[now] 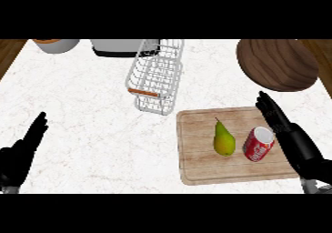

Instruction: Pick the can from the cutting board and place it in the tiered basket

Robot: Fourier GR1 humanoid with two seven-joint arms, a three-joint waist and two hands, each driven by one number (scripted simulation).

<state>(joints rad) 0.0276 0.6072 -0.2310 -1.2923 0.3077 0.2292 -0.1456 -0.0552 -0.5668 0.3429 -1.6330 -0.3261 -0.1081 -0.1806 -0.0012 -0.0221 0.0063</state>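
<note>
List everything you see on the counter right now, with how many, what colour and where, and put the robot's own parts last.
can: one, red and white, standing on the cutting board's right side
pear: one, green-yellow, on the cutting board, left of the can
cutting board: one, light wood, right of centre
tiered basket: one, white wire, top centre
round board: one, dark brown wood, top right
bowl: one, grey, top left edge, cut off
grey appliance: one, top centre, behind the basket
left hand: one, black, open, lower left
right hand: one, black, open, beside the can
</note>
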